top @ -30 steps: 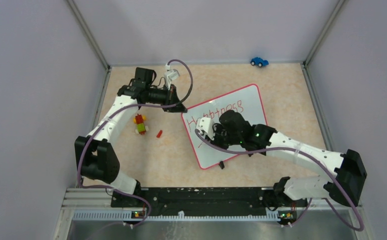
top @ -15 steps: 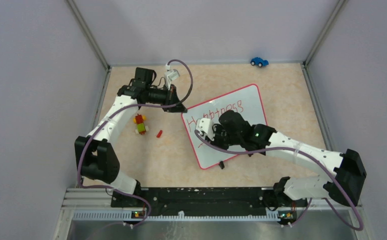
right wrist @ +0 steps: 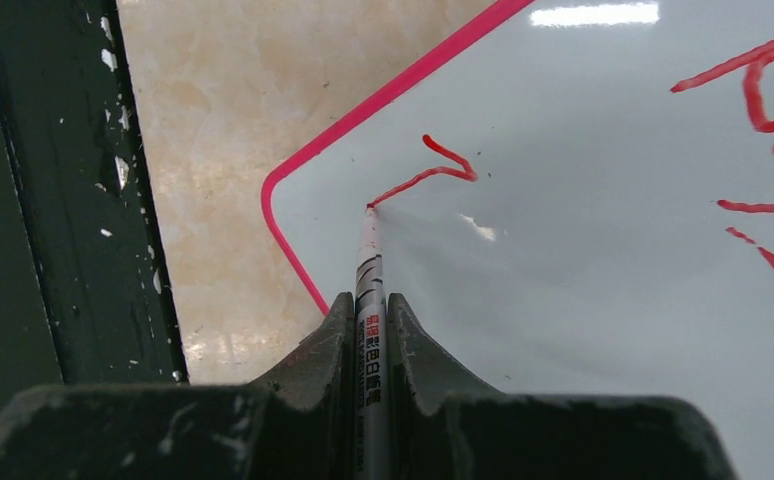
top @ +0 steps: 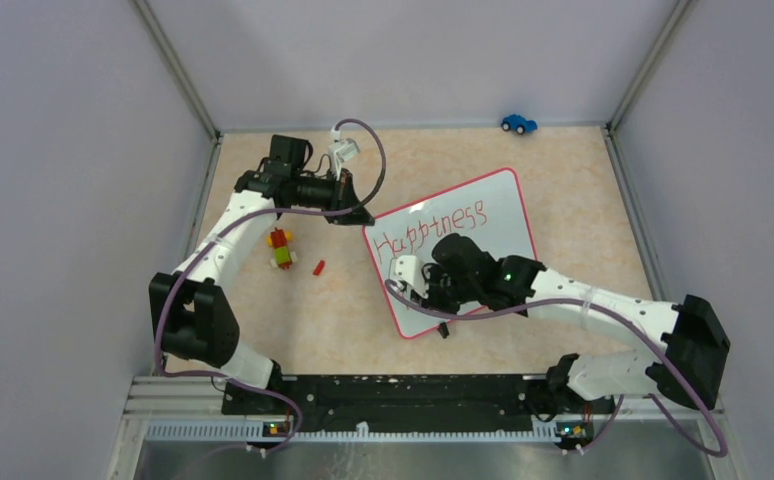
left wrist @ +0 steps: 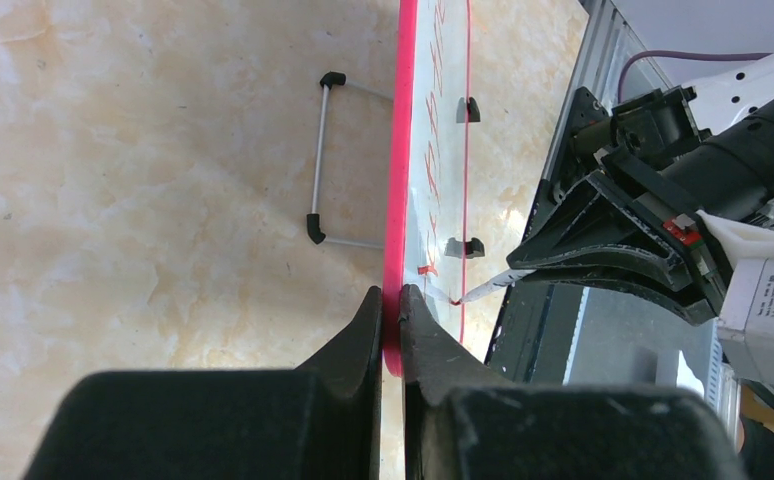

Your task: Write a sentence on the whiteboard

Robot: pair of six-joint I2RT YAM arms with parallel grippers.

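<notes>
I am in the middle of the writing, at the very start of the second line. The whiteboard sits tilted across the middle of the table, towards the right, and it seems to lean on the wire stand behind it. My left gripper is pinched tight on its pink frame at the top left corner, bracing it. My right gripper is clamped on the marker, the barrel running out between the fingers, and its tip touches the board at the end of a short red stroke near the lower left corner. Of the sentence, only "Happiness" stands complete on the upper line, so I judge most of the task is yet to do (I cannot tell what letter this new stroke is meant to be). The next move calls for steady, light pressure on the tip while I draw it rightward along the board, well below the first line and clear of the frame. The left hold should not slacken, since the board could slide or tip under the pen. The blue toy car and the toy blocks lie well apart from all this.
</notes>
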